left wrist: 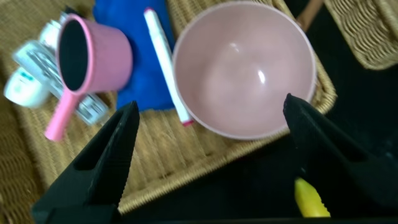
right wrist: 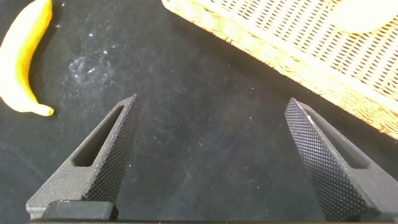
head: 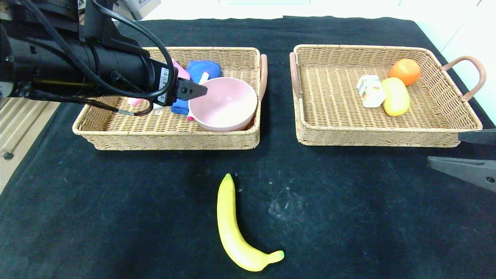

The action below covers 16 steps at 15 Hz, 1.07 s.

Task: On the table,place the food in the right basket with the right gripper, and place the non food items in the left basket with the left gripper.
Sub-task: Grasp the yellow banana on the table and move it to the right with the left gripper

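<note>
I have the banana lying alone on the black cloth, near the front edge and roughly midway between the two baskets, its stem end curling toward my right. Nothing sits on it or against it; a faint pale smudge marks the cloth just to its right.

My left gripper hangs above the left basket, over the near rim of the pink bowl, fingers spread wide with nothing between them. Through the wrist camera I see the bowl sitting in the basket's right end, a white marker with a pink cap lying on a blue cloth beside it, and a pink cup with a handle tipped on its side over some small white items I cannot identify. The arm itself blocks my head view of much of that basket.

The right basket holds an orange, a yellow lemon-like fruit and a small white carton touching it.

My right gripper is low at the right edge, off the near right corner of that basket, its fingers parted and empty, well apart from the banana.
</note>
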Each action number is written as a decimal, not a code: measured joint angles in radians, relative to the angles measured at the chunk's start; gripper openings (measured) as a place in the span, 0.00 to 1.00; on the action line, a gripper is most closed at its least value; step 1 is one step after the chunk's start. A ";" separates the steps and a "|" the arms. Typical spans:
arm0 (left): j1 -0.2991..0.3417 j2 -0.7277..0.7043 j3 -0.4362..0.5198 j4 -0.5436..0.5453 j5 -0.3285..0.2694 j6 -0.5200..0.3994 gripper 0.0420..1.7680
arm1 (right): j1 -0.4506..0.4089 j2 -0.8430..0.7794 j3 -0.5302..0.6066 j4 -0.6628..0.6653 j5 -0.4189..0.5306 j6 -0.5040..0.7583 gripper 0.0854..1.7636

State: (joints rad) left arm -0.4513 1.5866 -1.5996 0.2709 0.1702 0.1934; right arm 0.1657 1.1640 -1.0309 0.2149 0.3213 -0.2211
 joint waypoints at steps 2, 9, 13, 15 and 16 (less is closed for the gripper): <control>-0.035 -0.014 -0.022 0.117 0.034 -0.079 0.95 | -0.001 -0.001 0.000 0.000 0.001 0.000 0.97; -0.172 -0.022 -0.068 0.448 0.115 -0.356 0.96 | -0.002 0.000 0.000 0.000 0.001 0.000 0.97; -0.243 0.008 -0.080 0.594 0.114 -0.520 0.96 | -0.002 0.002 0.000 0.000 0.001 0.000 0.97; -0.268 0.031 -0.083 0.630 0.105 -0.598 0.96 | -0.002 0.003 0.000 0.000 0.001 0.000 0.97; -0.279 0.043 -0.085 0.642 0.100 -0.629 0.96 | -0.002 0.003 0.000 0.000 0.001 0.000 0.97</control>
State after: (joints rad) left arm -0.7306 1.6294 -1.6843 0.9126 0.2702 -0.4353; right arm 0.1638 1.1674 -1.0309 0.2153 0.3221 -0.2211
